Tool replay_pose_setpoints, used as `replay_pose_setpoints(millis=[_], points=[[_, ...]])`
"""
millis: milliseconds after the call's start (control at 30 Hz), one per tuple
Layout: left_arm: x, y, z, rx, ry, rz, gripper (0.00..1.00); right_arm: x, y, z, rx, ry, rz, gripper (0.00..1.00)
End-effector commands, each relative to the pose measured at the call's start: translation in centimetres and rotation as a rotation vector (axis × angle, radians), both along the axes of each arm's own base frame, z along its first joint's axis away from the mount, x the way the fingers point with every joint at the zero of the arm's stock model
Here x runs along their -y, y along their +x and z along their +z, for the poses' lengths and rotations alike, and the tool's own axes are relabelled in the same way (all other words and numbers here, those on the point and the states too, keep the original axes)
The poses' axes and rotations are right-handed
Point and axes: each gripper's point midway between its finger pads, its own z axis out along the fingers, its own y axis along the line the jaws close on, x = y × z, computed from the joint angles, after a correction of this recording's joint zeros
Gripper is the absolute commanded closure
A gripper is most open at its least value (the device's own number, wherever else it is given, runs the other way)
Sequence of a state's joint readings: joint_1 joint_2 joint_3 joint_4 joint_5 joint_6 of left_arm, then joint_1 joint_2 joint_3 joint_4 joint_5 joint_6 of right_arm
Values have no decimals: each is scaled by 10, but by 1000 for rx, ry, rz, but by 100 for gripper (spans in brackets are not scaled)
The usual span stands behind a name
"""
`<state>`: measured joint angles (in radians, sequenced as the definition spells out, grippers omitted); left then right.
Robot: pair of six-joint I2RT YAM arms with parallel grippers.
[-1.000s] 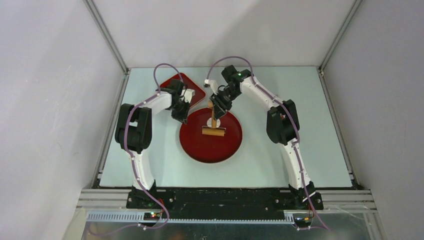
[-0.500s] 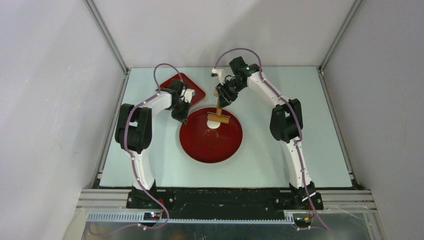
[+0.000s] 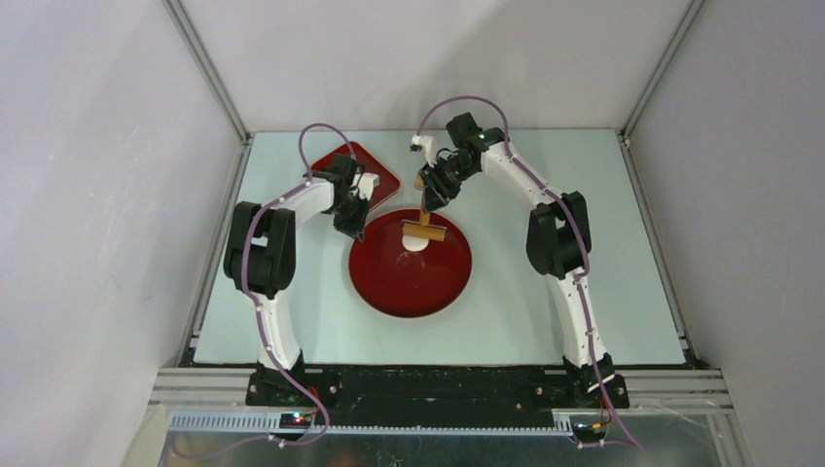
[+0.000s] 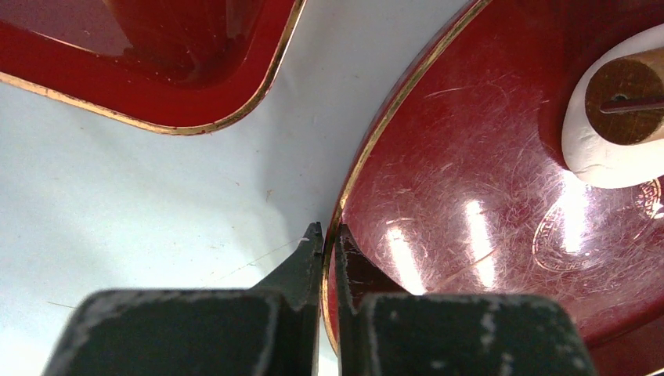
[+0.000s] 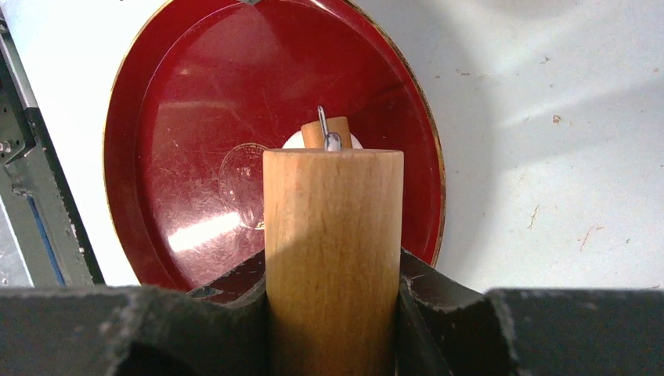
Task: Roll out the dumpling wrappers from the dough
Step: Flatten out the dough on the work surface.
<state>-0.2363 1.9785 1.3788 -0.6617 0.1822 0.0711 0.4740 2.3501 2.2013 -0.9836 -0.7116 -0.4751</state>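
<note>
1. The right gripper [image 5: 333, 274] is squeezed tight on the handle of the wooden roller [image 5: 333, 227], with one finger on each side of it.
2. The handle runs straight out from this gripper and down to the round red plate [image 5: 196, 117].
3. The dumpling wrapper [image 3: 415, 243] is at the far end of the handle, out in front of the right gripper and below it.
4. The roller's barrel lies across the handle, like the top of a T, and it rests on the wrapper's edge nearest the gripper.
5. Most of the wrapper pokes out past the barrel, away from the right gripper, so I think the next roll has to push out that way.
6. The left gripper [image 4: 329, 243] is almost closed and pinches the plate's gold rim, with one finger outside the plate and one inside.
7. From the left gripper the wrapper is ahead and off to its right, well apart from its fingers.
8. The right gripper is the one lined up with the wrapper, and the left one looks like it holds the plate steady.
9. A square red tray [image 4: 156, 47] sits just beyond the left gripper, near the plate but not touching it.
</note>
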Motion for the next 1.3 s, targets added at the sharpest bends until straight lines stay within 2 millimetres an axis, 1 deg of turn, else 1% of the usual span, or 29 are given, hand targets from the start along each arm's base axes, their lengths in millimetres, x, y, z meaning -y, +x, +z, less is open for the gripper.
replay_pose_setpoints(millis=[0, 167, 233, 267, 300, 333, 367, 500, 600, 633, 933, 967, 1033, 1100, 1267], points=[[-8, 10, -8, 12, 46, 38, 100, -7, -47, -27, -123, -62, 70, 100], [-7, 10, -8, 12, 46, 38, 100, -6, -61, -38, -168, -67, 84, 100], [-7, 9, -8, 11, 46, 38, 100, -7, -66, -37, -172, -56, 89, 100], [-7, 9, -8, 10, 48, 38, 100, -8, -66, -33, -160, -47, 92, 100], [-7, 10, -8, 12, 48, 39, 100, -8, -71, -35, -173, -45, 98, 100], [-7, 10, -8, 12, 48, 39, 100, -9, -72, -31, -164, -36, 101, 100], [-7, 10, -9, 11, 48, 40, 100, -9, -77, -33, -174, -35, 107, 100], [-8, 10, -8, 11, 48, 41, 100, -11, -85, -30, -167, -35, 123, 100], [-8, 10, -8, 12, 49, 43, 100, -13, -88, -23, -153, -13, 129, 100], [-8, 10, -8, 11, 50, 44, 100, -14, -89, -17, -141, 2, 134, 100], [-9, 10, -8, 12, 53, 46, 100, -25, -119, 10, -133, 42, 214, 100], [-9, 10, -8, 12, 53, 46, 100, -25, -121, 15, -122, 48, 221, 100], [-9, 10, -8, 12, 54, 44, 100, -27, -125, 18, -114, 46, 232, 100], [-9, 10, -8, 14, 55, 47, 100, -29, -132, 16, -115, 36, 244, 100], [-9, 11, -8, 16, 55, 46, 100, -30, -140, 7, -125, 11, 261, 100]])
